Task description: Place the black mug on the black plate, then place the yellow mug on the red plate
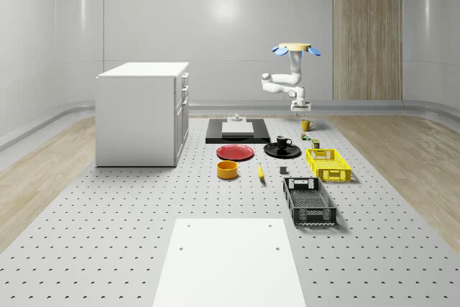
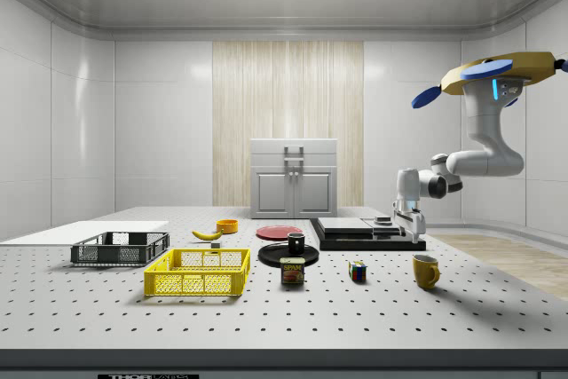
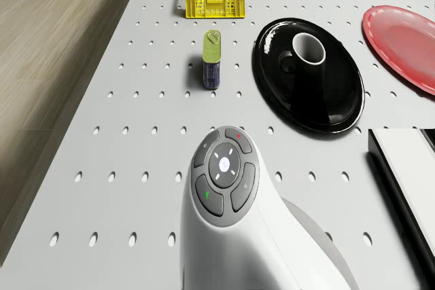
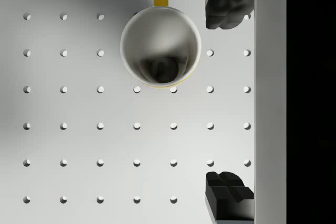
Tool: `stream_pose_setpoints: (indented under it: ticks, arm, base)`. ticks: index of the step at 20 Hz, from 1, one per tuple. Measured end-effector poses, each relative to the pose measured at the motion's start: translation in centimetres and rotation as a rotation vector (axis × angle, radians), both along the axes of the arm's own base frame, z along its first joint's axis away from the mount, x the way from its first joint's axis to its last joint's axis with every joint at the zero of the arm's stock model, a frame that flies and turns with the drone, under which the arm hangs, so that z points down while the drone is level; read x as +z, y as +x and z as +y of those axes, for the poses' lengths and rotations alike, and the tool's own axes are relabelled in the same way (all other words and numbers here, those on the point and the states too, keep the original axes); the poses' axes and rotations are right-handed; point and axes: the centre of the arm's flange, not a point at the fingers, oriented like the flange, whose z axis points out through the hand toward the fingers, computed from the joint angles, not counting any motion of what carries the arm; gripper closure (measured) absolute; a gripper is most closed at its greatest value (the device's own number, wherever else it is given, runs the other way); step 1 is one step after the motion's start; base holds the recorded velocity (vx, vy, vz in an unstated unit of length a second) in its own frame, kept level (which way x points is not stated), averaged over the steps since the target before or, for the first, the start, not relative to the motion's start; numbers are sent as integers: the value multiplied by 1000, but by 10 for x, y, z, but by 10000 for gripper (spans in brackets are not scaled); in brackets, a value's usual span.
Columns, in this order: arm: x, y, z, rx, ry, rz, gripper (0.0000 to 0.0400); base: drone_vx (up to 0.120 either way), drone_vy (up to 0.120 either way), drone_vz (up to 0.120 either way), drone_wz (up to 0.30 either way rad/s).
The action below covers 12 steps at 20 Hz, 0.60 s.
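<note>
1. Whole-scene view: the drone (image 1: pixel 295 49) hovers above the perforated grey table (image 1: pixel 108 206). The small black ceramic mug (image 1: pixel 283 141) already stands on the glossy black plate (image 1: pixel 272 152); the flat red plate (image 1: pixel 235 152) is bare.
2. Side view: the gripper (image 2: pixel 407 225) hangs above the table beside the glossy yellow ceramic mug (image 2: pixel 426 271), not touching it.
3. Drone view: the black mug sits upright on its plate.
4. Wrist view: the fingers (image 4: pixel 229 3) are spread wide, and the yellow mug lies off to one side. It looks rigid, smooth and slippery, so pinching across the rim wall seems best.
</note>
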Motion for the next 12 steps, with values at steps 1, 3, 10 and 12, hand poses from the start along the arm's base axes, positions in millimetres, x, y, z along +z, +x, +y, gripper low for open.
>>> stream_pose_setpoints:
  ticks: [1,3,10,12]
  arm:
    - [0,0,0,0,0,0,0]
    - [0,0,0,0,0,0,0]
    - [0,0,0,0,0,0,0]
    - [0,0,0,0,0,0,0]
  base:
    - [-120,0,-120,0]
    - [-40,0,-40,0]
    - [0,34,0,0]
    - [0,20,0,0]
